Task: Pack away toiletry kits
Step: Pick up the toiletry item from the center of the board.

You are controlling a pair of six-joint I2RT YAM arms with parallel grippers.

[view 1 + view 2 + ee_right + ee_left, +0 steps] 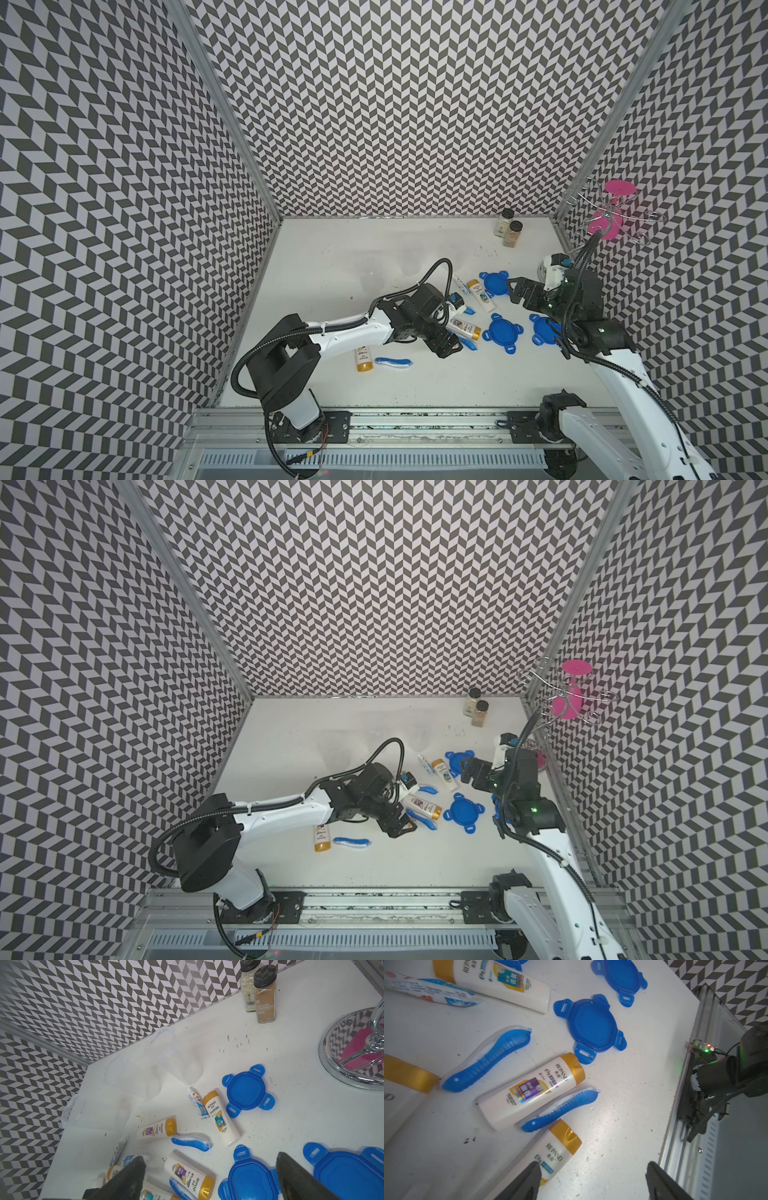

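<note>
- Both top views: cam head high over front edge, angled down twd back wall (pixel 395 124); far off, take in whole table (pixel 332 257); frames near-identical.
- L wrist cam: close over table, faces front rail (pixel 675 1126).
- R wrist cam: also close, faces back-left corner; spice jars (pixel 264 995) in shot.
- Wrist views share middle blue lid (pixel 593 1028) + gold-cap tubes (pixel 529 1093) beside it.

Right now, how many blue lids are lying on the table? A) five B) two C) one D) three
D: three blue lids lie loose in a top view, the far lid, the middle lid and the third lid.
</note>
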